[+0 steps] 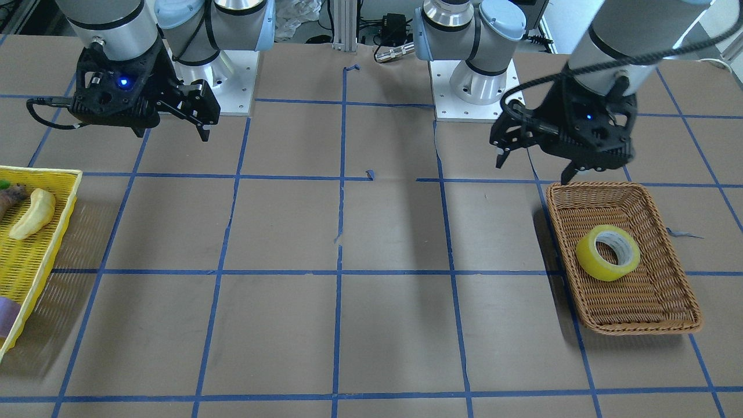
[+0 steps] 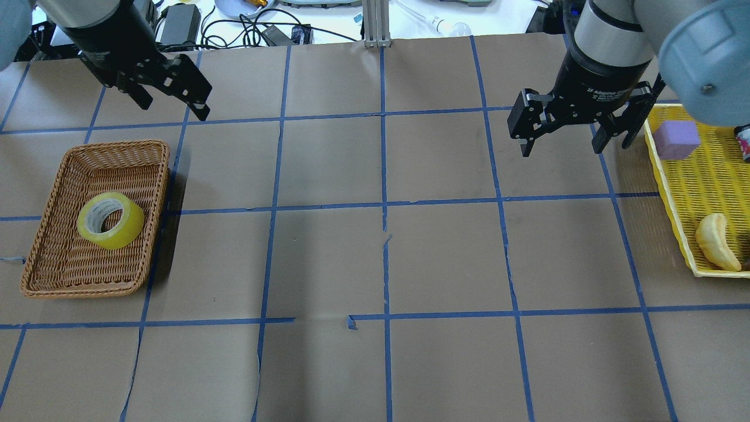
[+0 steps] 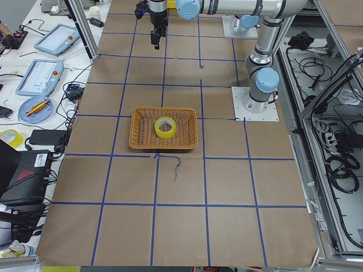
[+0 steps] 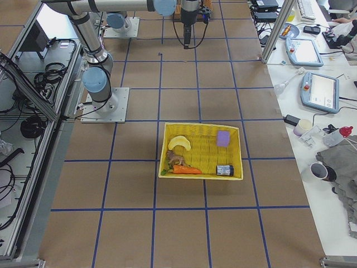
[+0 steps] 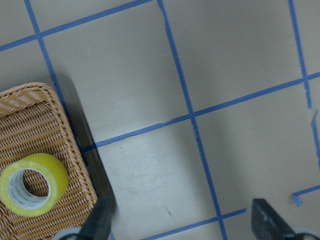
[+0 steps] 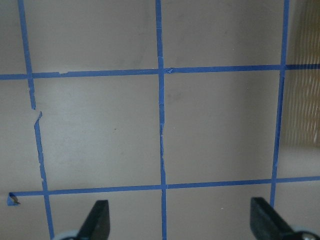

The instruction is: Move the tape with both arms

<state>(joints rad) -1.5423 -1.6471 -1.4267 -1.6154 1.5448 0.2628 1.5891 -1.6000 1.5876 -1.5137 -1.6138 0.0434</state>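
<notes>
The yellow tape roll (image 1: pixel 591 255) lies on its side in a brown wicker basket (image 1: pixel 638 326) on my left side. It also shows in the overhead view (image 2: pixel 130 227), the exterior left view (image 3: pixel 165 134) and the left wrist view (image 5: pixel 56 172). My left gripper (image 2: pixel 174 108) is open and empty. It hangs above the table past the basket's right edge, apart from the tape, as the front view (image 1: pixel 533 172) also shows. My right gripper (image 2: pixel 561 146) is open and empty above the bare table, next to the yellow tray.
A yellow mesh tray (image 2: pixel 674 193) on the right holds a pale banana (image 2: pixel 716 241), a purple block (image 2: pixel 675 139), a carrot (image 4: pixel 187 170) and a small dark container. Blue tape lines grid the brown table. The arm bases (image 1: pixel 482 87) stand at the robot's edge.
</notes>
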